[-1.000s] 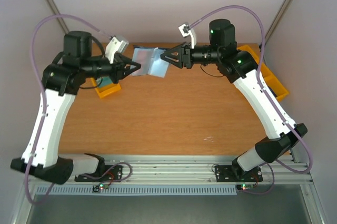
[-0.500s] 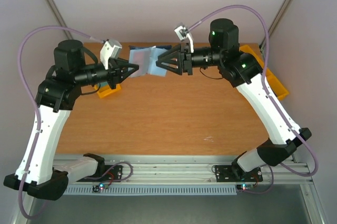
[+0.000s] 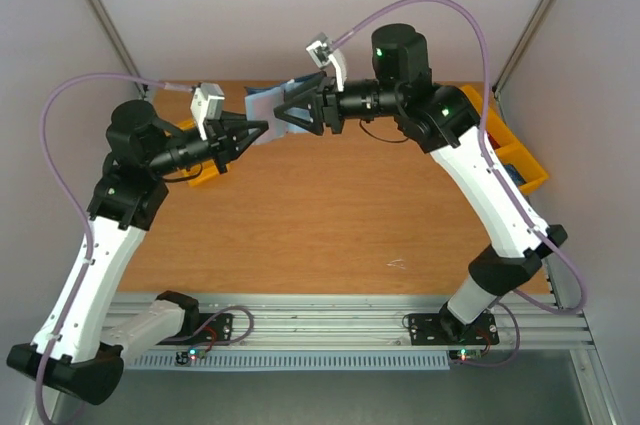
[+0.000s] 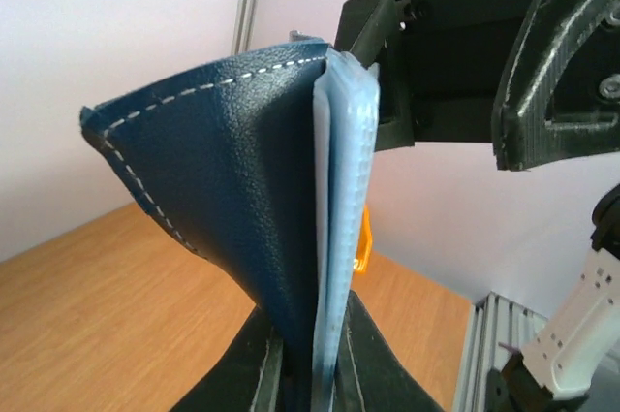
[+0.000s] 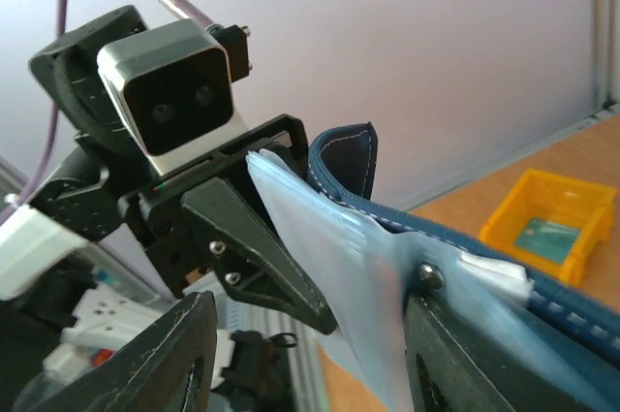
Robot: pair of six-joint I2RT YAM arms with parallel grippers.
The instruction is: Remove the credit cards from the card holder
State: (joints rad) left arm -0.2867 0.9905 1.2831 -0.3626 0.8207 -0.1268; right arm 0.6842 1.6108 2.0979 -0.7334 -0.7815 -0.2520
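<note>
Left pincer (image 3: 250, 132): clamped shut on one edge of the card holder (image 4: 223, 170), holding it clear of the bench (image 3: 330, 215)
Card holder: between the two pincers, navy cover splayed from the pale sleeves (image 5: 329, 257)
Right pincer (image 3: 283, 115): jaws apart, one on each side of the sleeves, facing the left pincer
Yellow bin (image 5: 504, 221): on the bench beyond the right pincer

card holder (image 4: 232, 179): navy, white-stitched, splayed open, aloft | inner sleeves (image 4: 351, 170): pale blue, translucent, bunched | credit cards (image 4: 319, 199): whitish edge between cover and sleeves
</note>
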